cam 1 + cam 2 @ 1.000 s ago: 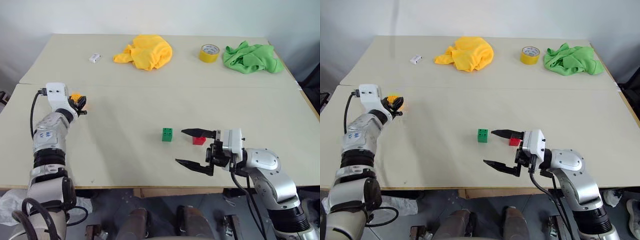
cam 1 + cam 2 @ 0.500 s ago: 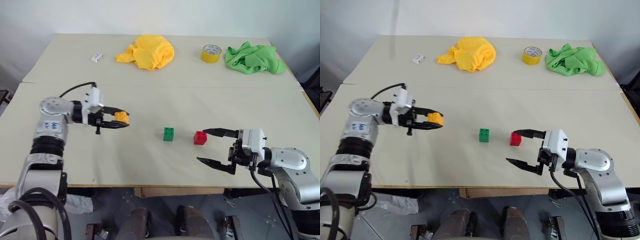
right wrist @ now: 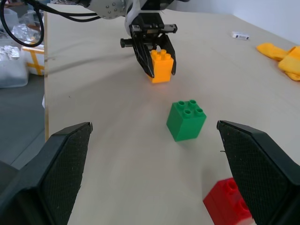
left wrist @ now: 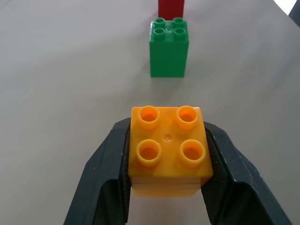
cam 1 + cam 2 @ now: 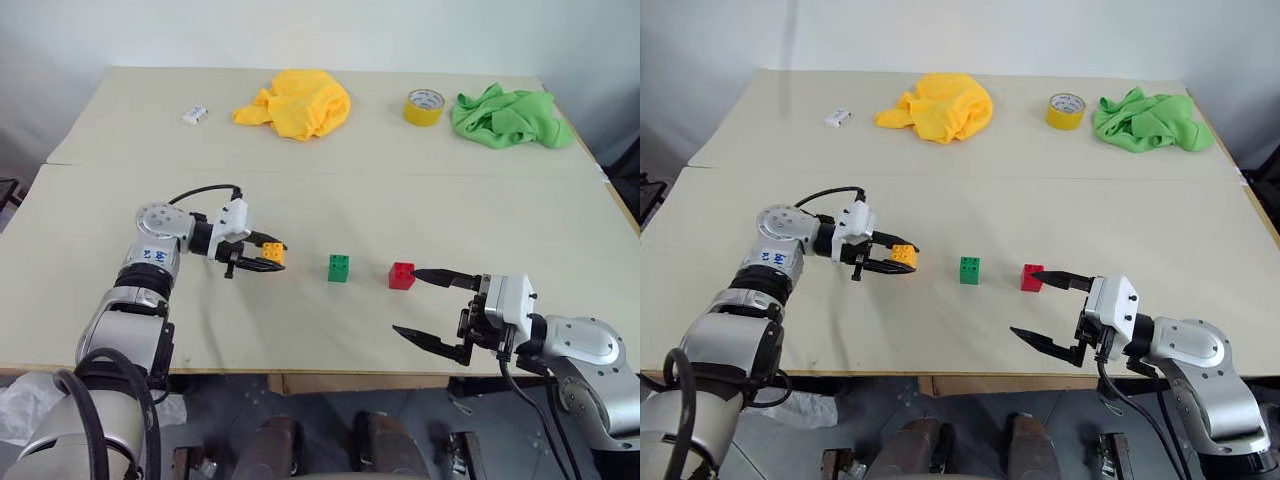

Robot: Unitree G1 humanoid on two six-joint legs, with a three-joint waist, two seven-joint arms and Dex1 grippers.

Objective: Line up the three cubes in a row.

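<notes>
You are on the last placement: your left pincer [image 5: 266,255] is clamped on the orange-yellow cube [image 5: 272,253], studs up, bringing it in toward the green cube [image 5: 339,267], which sits on the counter [image 5: 300,210] as the landmark here. The held cube is just left of the green cube and looks roughly level with it; the red cube [image 5: 402,275] rests just right of the green cube, so those two already form a line. Your right pincer [image 5: 430,306] stands wide open and empty, beyond the red cube. Next, I judge, you need to set the orange-yellow cube down on that same line, with matching spacing, then release. No writing or brand is readable on any cube.
</notes>
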